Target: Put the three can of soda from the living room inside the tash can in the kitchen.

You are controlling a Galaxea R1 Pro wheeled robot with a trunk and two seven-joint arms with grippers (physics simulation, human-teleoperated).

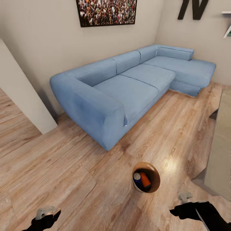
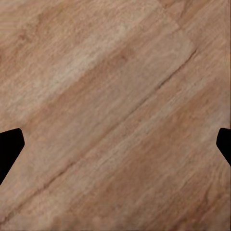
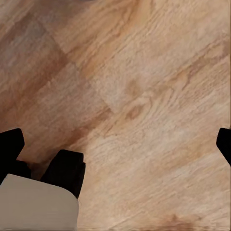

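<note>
Standing on floor, bin with two cans, near right end effector; both end effectors wide open, empty.

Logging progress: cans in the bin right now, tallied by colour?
In the trash can on the living room floor, head view:
orange soda can: 1
dark blue soda can: 1
Total visible: 2. A can hidden beneath them can't be ruled out.

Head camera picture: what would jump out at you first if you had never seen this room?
The big blue L-shaped sofa along the pale wall grabs the eye first, with a dark-framed crowd photo hanging above it. Next comes the small round bin with the brown inside, standing on the wood floor in front of the sofa, holding an orange can and a dark blue can.
</note>
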